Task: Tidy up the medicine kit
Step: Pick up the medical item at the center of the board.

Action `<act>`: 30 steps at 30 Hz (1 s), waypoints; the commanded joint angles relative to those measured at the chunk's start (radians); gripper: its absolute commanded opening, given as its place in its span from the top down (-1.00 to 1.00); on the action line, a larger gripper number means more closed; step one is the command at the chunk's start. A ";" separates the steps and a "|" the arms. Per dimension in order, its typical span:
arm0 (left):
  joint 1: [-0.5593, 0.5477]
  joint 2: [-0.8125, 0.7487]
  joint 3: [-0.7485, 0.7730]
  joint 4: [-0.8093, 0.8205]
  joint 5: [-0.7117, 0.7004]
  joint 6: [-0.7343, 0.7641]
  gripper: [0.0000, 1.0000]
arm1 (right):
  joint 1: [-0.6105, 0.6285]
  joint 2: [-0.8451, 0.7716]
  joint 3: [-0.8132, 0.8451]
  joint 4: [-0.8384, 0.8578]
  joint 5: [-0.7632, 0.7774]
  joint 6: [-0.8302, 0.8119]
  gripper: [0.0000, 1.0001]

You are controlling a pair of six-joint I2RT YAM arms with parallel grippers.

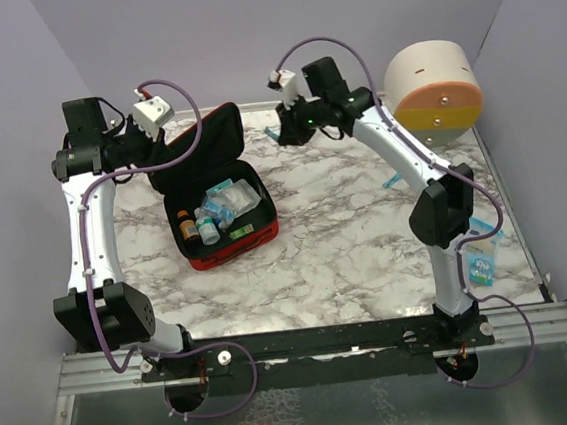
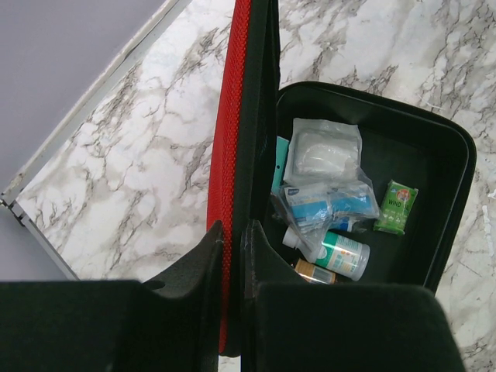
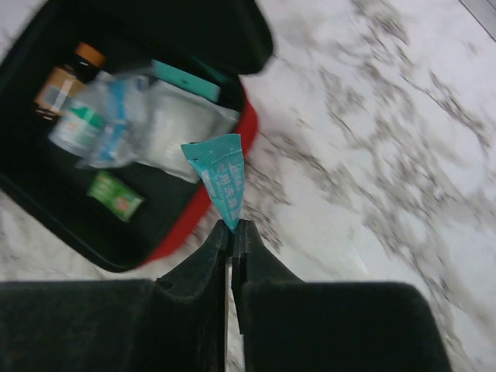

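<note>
The red medicine kit [image 1: 256,237] lies open at the table's left middle, its lid [image 1: 202,145] standing up. Inside are bottles [image 2: 341,256], a white gauze packet [image 2: 322,151], a blue-white bag [image 2: 329,201] and a green packet [image 2: 397,208]. My left gripper [image 2: 232,232] is shut on the red lid edge [image 2: 236,93] and holds it upright; it also shows in the top view [image 1: 169,141]. My right gripper [image 3: 232,229] is shut on a teal sachet [image 3: 221,174], held above the table just right of the kit [image 3: 182,221], near the lid in the top view [image 1: 281,132].
A round cream, orange and yellow drawer container [image 1: 432,88] stands at the back right. A small teal item [image 1: 393,177] lies on the marble under the right arm. A blue-and-white packet [image 1: 482,264] lies near the right edge. Walls close in left and right.
</note>
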 commanded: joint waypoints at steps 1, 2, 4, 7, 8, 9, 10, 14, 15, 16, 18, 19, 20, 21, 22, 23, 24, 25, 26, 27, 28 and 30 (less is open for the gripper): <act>-0.002 0.021 -0.043 -0.069 -0.081 0.000 1.00 | 0.065 -0.027 0.030 0.142 -0.089 0.161 0.99; -0.003 0.021 -0.043 -0.069 -0.082 0.002 1.00 | 0.075 -0.030 0.032 0.177 -0.104 0.183 0.99; -0.002 0.021 -0.043 -0.069 -0.082 0.003 1.00 | 0.088 -0.022 0.060 0.206 -0.134 0.215 0.99; -0.002 0.022 -0.042 -0.069 -0.080 0.004 1.00 | 0.112 0.011 0.129 0.174 -0.162 0.234 0.99; -0.002 0.023 -0.041 -0.069 -0.079 0.005 1.00 | 0.121 0.015 0.139 0.165 -0.171 0.238 0.99; -0.002 0.024 -0.040 -0.069 -0.080 0.005 1.00 | 0.129 0.013 0.141 0.160 -0.175 0.244 0.99; -0.002 0.024 -0.040 -0.069 -0.080 0.006 1.00 | 0.136 0.011 0.138 0.160 -0.180 0.253 0.99; -0.001 0.024 -0.046 -0.069 -0.080 0.008 1.00 | 0.154 0.009 0.108 0.232 -0.246 0.378 0.99; -0.002 0.023 -0.046 -0.069 -0.080 0.008 1.00 | 0.156 0.007 0.092 0.268 -0.263 0.433 0.99; -0.002 0.023 -0.046 -0.069 -0.080 0.008 1.00 | 0.158 0.005 0.071 0.327 -0.274 0.496 0.99; -0.002 0.023 -0.046 -0.069 -0.080 0.008 1.00 | 0.159 -0.008 0.007 0.431 -0.280 0.629 0.99; -0.002 0.022 -0.046 -0.069 -0.080 0.007 1.00 | 0.162 -0.018 -0.047 0.490 -0.278 0.695 0.99; -0.001 0.021 -0.047 -0.069 -0.081 0.007 1.00 | 0.165 -0.028 -0.084 0.541 -0.270 0.752 0.99; -0.003 0.020 -0.049 -0.069 -0.083 0.004 1.00 | 0.169 -0.035 -0.112 0.591 -0.265 0.805 0.99; -0.002 0.019 -0.051 -0.070 -0.083 0.002 1.00 | 0.172 -0.038 -0.131 0.626 -0.256 0.853 0.99; -0.003 0.018 -0.054 -0.069 -0.082 0.000 1.00 | 0.175 -0.034 -0.140 0.645 -0.249 0.897 0.99; -0.002 0.018 -0.056 -0.069 -0.081 -0.003 1.00 | 0.178 -0.029 -0.145 0.667 -0.244 0.938 0.99; -0.002 0.018 -0.058 -0.069 -0.080 -0.008 1.00 | 0.182 -0.024 -0.150 0.685 -0.236 0.974 0.99; -0.002 0.018 -0.060 -0.069 -0.080 -0.015 1.00 | 0.187 -0.021 -0.155 0.707 -0.226 1.005 0.99; -0.002 0.018 -0.062 -0.069 -0.079 -0.021 1.00 | 0.189 -0.018 -0.161 0.733 -0.219 1.035 0.99; -0.001 0.017 -0.064 -0.069 -0.078 -0.024 1.00 | 0.192 -0.015 -0.165 0.755 -0.210 1.067 0.99; -0.002 0.013 -0.072 -0.068 -0.078 -0.026 1.00 | 0.197 -0.007 -0.164 0.792 -0.201 1.135 0.99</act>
